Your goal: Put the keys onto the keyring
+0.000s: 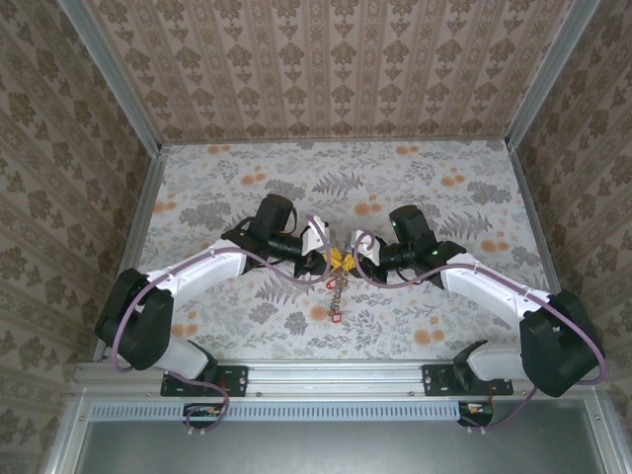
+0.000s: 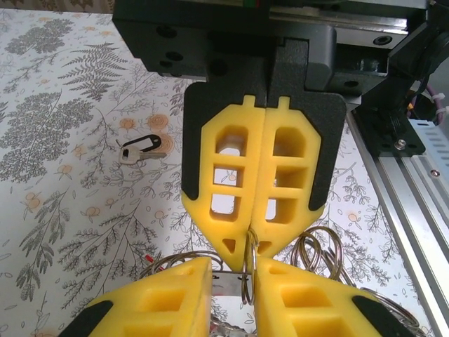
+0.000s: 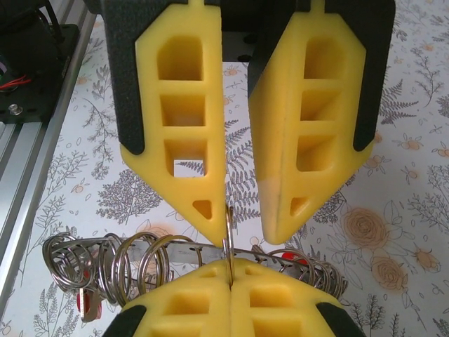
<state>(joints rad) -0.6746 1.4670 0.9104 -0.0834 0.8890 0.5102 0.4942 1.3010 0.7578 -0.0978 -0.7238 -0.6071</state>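
The keyring (image 3: 228,235) and small rings (image 3: 126,261) are glossy bare metal, the finger pads (image 3: 181,87) matt yellow plastic, the flower-printed tabletop (image 3: 393,232) matt.

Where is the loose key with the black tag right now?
In the left wrist view the black-tagged key lies flat on the floral table, on the picture's left, apart from the right tool and the keyring it pinches.
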